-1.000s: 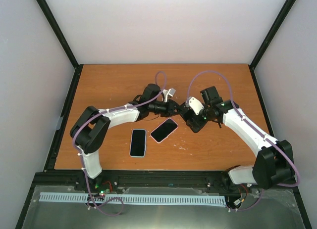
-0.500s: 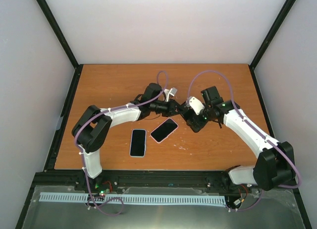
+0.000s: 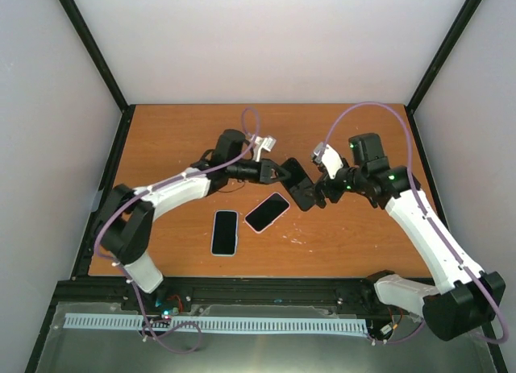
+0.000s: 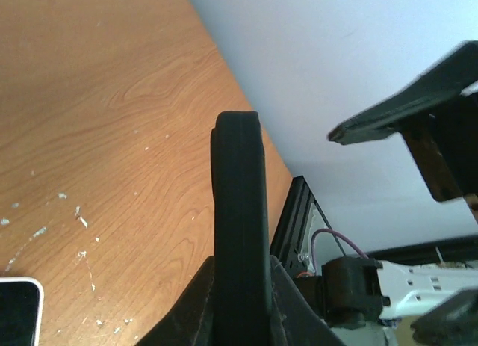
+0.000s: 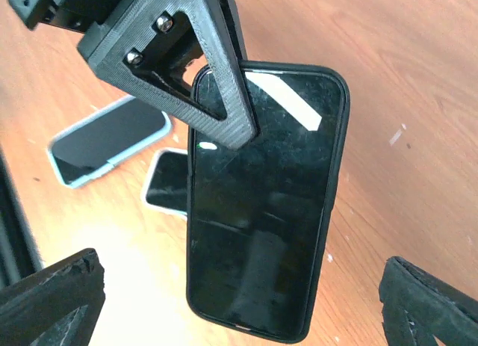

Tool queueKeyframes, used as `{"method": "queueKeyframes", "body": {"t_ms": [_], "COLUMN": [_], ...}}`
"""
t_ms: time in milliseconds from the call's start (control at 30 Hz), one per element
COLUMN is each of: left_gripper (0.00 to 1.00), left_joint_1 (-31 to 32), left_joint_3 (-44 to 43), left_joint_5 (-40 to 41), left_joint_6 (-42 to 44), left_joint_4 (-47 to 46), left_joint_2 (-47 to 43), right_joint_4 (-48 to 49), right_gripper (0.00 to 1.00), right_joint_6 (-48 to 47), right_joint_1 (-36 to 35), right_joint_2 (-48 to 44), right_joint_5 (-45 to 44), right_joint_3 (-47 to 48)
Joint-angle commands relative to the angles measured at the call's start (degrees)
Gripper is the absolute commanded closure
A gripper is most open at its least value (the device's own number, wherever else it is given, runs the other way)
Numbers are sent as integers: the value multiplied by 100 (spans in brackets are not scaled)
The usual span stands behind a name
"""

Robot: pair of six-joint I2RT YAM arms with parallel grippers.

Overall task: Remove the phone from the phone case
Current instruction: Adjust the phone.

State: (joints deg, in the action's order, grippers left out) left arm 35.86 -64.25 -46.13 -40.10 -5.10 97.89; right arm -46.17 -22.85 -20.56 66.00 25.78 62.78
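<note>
A black phone in a black phone case (image 3: 299, 184) hangs above the middle of the table, between the two grippers. My left gripper (image 3: 282, 173) is shut on its upper end. The left wrist view has the case (image 4: 239, 189) edge-on, pinched between the fingers (image 4: 187, 309). From the right wrist, the dark screen (image 5: 265, 211) faces the camera, with a left finger (image 5: 187, 69) lying over its top. My right gripper (image 5: 239, 301) stands open, its fingertips (image 5: 52, 294) wide on either side of the phone's lower end, not touching it.
Two more phones lie face up on the table below the held one: one in a white case (image 3: 225, 232) and one in a light blue case (image 3: 267, 212). Black frame posts stand at the table's edges.
The right gripper has opened wider and risen. The left arm has risen a little with the phone, so the phone now shows between the two grippers.
</note>
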Motion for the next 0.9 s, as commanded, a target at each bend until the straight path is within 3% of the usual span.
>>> {"method": "queueKeyframes", "body": {"t_ms": [0, 200, 467, 867], "left_gripper": [100, 99, 100, 100], "left_joint_1": [-105, -170, -278, -404], "left_joint_3": [175, 725, 467, -685], "left_joint_5": [-527, -1043, -1397, -2596], "left_joint_6": [970, 1726, 2804, 3777], "left_joint_4": [-99, -172, 544, 1870], "left_joint_2": [-944, -1931, -2882, -2491], "right_joint_4": [-376, -1085, -1661, -3296], "right_gripper": [2, 3, 8, 34], "right_joint_6": [107, -174, -476, -2743], "right_joint_1": [156, 175, 186, 188], "right_joint_2": [-265, -387, -309, -560], "right_joint_5": [1313, 2576, 3447, 4071], "right_joint_3": [329, 1118, 1656, 929]}}
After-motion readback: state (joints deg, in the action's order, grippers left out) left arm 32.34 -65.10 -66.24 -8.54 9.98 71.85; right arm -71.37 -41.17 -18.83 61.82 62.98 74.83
